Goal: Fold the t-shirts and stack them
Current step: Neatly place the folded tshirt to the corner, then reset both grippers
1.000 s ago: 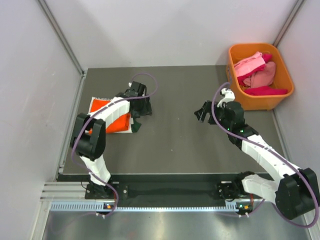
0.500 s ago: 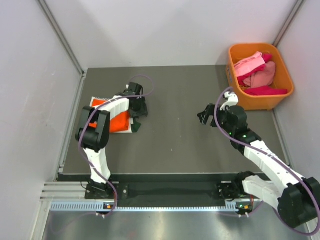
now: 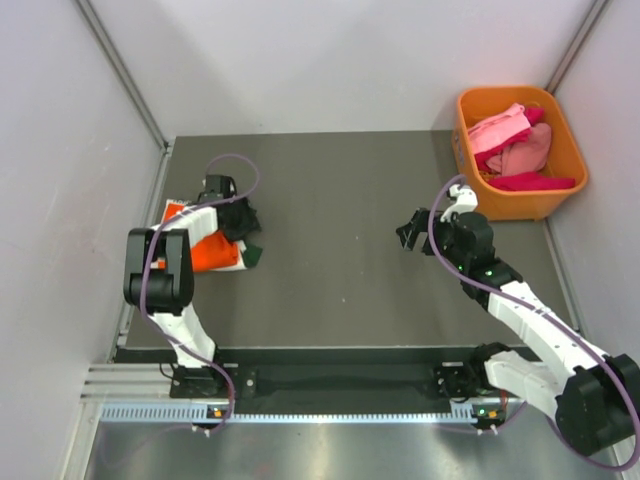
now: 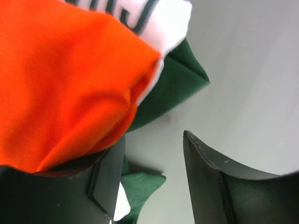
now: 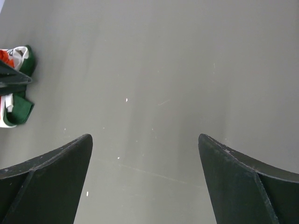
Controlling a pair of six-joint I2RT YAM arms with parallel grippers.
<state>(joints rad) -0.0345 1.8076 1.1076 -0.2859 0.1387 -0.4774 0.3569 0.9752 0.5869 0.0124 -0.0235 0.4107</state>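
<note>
A folded stack of t-shirts lies at the table's left: a bright orange one on top, a white one with dark lettering under it, and a dark green one at the bottom. My left gripper is open at the stack's right edge. In the left wrist view the orange cloth lies against its left finger and bare table shows between the jaws. My right gripper is open and empty over bare table at mid right, as the right wrist view shows.
An orange plastic bin at the back right holds pink, red and magenta shirts. The folded stack shows small at the far left of the right wrist view. Grey walls close in the table on the left, back and right.
My left gripper has swung left along the stack's right edge, and the stack has shifted a little left with it. The right arm has barely moved.
</note>
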